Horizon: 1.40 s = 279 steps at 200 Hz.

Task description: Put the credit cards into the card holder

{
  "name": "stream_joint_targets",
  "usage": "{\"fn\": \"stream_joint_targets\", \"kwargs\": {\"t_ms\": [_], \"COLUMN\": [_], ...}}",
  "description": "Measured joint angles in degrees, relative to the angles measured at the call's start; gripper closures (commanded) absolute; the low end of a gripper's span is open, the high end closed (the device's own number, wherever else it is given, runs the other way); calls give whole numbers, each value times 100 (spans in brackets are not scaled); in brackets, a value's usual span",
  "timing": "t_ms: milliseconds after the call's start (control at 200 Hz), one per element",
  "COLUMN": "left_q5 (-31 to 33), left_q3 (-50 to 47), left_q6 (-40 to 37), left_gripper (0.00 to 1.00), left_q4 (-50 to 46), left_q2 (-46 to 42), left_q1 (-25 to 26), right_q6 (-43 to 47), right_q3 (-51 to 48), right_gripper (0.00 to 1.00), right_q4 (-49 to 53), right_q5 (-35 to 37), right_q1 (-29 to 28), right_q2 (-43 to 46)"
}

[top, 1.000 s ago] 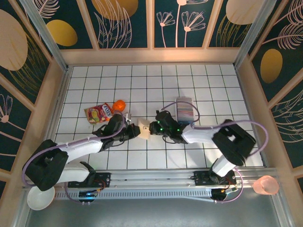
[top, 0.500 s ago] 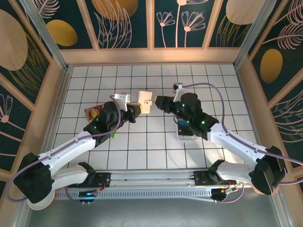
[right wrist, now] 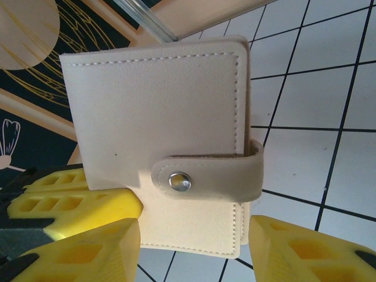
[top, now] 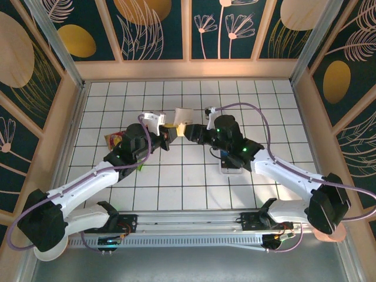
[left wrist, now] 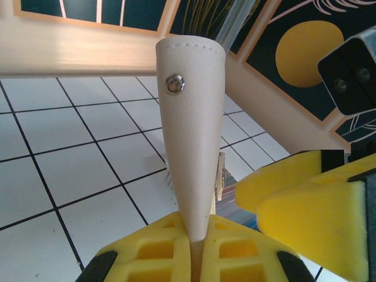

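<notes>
Left gripper (left wrist: 197, 249) clenched on the lower edge of the card holder (right wrist: 153, 106), holding it upright above the surface (left wrist: 59, 176). This presents the fastened snap tab (right wrist: 205, 176) to the right gripper (right wrist: 197, 255), whose released jaws are still short of it, presumably for unfastening.

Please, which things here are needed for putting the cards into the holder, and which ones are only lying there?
Needed:
- card holder, lifted off the table
- credit cards, in the white tray

Only lying there:
- snack packet
- pink cup
</notes>
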State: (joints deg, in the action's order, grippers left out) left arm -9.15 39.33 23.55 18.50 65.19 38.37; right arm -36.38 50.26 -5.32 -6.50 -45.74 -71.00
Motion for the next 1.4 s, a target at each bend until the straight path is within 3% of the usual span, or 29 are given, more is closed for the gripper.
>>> {"fn": "stream_joint_targets", "kwargs": {"t_ms": [1076,1396], "left_q5": [-435,-380], "left_q3": [0,-22], "left_q6": [-101,-26], "left_gripper": [100,100], "left_q4": [17,15], "left_q2": [334,299], "left_q1": [0,0], "right_q6": [-363,-444], "right_q3": [122,122], "right_gripper": [45,58], "right_q4": [219,212], "right_q5": [407,538], "right_q1": [-13,-15], "right_q2": [-354,-409]}}
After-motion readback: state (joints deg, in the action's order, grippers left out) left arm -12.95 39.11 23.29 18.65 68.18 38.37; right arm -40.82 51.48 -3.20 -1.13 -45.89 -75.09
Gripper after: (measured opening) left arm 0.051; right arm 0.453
